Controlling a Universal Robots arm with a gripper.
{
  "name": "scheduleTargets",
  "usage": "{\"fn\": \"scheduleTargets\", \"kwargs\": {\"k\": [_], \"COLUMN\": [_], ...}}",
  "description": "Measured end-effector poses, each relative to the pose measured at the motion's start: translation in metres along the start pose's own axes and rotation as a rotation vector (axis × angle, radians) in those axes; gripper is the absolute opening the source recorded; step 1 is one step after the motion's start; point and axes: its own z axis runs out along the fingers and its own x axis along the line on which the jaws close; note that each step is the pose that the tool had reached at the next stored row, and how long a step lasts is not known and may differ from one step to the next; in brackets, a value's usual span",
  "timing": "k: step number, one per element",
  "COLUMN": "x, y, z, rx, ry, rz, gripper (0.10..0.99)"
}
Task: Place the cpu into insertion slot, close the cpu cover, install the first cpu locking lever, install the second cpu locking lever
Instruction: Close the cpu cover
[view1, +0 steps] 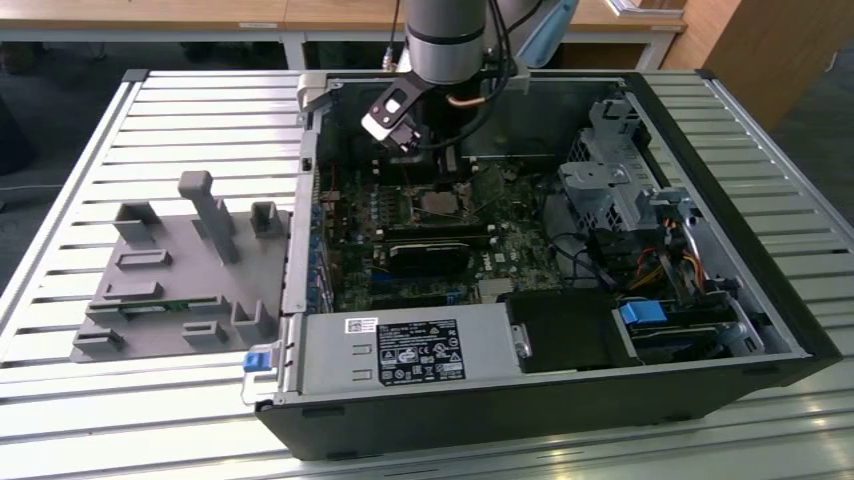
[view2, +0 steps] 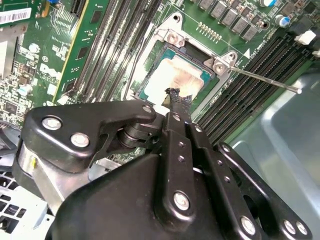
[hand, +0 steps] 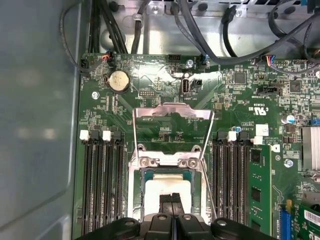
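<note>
The gripper (view2: 177, 97) has its two fingers pressed together with nothing between them. Its tip hangs directly over the cpu (view2: 172, 75), which already lies flat in the insertion slot (view2: 192, 57); whether tip and metal face touch cannot be told. The cpu cover (hand: 172, 106) appears swung up and back, just beyond the tip and past the hinge bracket (hand: 170, 161) (green board shows through its window). A locking lever (view2: 265, 80) juts free to one side of the fingers, and memory slots (hand: 102, 185) flank them on both sides.

The step in hand is judged to be closing the cover. To do it well, the shut tip should bear on the cover's metal frame, never on the chip face, and carry it over in one smooth arc about the hinge. The lever should lie outside the frame as it comes down. Any sideways drag across the chip risks unseating it.
</note>
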Motion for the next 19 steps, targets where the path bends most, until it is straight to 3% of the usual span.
{"fn": "scheduleTargets", "kwargs": {"k": [4, 12, 15, 19], "x": [-0.0001, -0.0003, -0.0003, -0.0003], "y": [0.0008, 0.0037, 0.0066, 0.0208], "z": [-0.0108, -0.0463, -0.0501, -0.0488], "rx": [0.000, 0.000, 0.003, 0.023], "ry": [0.0001, -0.0001, 0.0003, 0.0027], "rz": [0.000, 0.000, 0.000, 0.000], "gripper": [0.106, 0.106, 0.106, 0.106]}}
